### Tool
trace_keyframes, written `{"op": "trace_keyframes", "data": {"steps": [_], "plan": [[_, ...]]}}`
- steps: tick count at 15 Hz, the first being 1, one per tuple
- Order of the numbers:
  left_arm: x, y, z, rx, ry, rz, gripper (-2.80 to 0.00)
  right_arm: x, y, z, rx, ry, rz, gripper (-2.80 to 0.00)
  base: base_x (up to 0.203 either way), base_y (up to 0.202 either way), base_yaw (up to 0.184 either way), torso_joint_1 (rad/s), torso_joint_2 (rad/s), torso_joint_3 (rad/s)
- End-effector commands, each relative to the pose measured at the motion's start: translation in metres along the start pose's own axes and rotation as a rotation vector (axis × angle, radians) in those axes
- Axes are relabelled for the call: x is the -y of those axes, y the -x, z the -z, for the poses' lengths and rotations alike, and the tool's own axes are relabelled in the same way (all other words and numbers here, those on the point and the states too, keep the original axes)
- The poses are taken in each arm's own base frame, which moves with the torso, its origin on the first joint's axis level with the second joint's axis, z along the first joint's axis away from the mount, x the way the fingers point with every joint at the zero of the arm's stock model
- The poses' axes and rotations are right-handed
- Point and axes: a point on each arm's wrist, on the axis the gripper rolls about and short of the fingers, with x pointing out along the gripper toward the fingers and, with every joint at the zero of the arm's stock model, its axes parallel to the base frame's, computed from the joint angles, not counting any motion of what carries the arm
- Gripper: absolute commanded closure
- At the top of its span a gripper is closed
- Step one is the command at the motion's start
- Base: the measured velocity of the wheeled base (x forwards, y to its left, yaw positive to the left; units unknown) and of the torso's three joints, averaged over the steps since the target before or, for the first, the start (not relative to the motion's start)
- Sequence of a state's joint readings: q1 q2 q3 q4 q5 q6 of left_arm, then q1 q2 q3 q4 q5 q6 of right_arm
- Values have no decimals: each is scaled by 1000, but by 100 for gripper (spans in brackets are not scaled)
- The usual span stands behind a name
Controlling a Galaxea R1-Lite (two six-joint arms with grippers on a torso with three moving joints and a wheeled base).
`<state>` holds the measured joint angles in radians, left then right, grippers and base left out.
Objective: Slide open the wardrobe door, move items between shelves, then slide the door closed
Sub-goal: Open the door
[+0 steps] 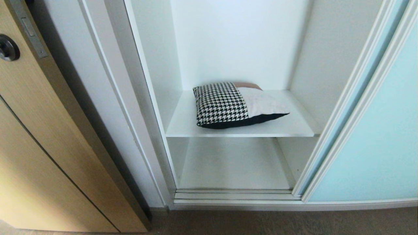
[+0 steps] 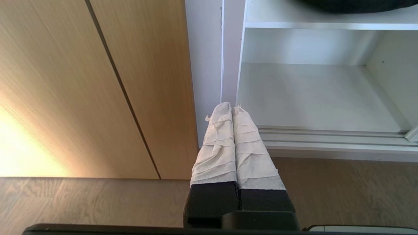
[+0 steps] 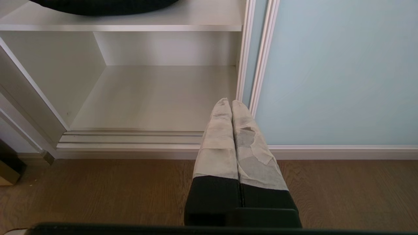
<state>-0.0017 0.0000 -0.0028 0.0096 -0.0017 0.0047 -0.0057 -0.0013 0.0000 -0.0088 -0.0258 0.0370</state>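
Hanging above the floor (image 3: 98, 189), left gripper (image 2: 232, 107) and right gripper (image 3: 228, 101) keep jaws clenched, empty; cushion (image 1: 236, 104) lies on the shelf (image 1: 287, 129) well beyond them.

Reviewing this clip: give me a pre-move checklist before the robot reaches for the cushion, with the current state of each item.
1. Sliding wardrobe door slid aside, opening clear: ok.
2. Cushion lying flat on the upper shelf, within the opening: ok.
3. Lower shelf free to receive it: ok, nothing shows on it.
4. Left gripper shut, holding nothing, low before the wardrobe's left wall: not ok for grasping; must open.
5. Right gripper shut, holding nothing, low by the door's edge: not ok; must open.
6. Shelves higher up: cannot tell, out of view.
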Motion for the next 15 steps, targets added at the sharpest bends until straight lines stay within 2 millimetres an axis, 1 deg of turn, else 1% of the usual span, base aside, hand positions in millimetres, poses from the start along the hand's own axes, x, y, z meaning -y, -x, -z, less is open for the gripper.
{"op": "trace_keyframes", "data": {"steps": [1, 15], "plan": [[0, 0, 0, 1, 0, 0, 0, 0, 0, 0, 1, 0, 1, 0, 0, 0, 0, 0, 0, 0], [0, 0, 0, 1, 0, 0, 0, 0, 0, 0, -1, 0, 1, 0, 0, 0, 0, 0, 0, 0]]}}
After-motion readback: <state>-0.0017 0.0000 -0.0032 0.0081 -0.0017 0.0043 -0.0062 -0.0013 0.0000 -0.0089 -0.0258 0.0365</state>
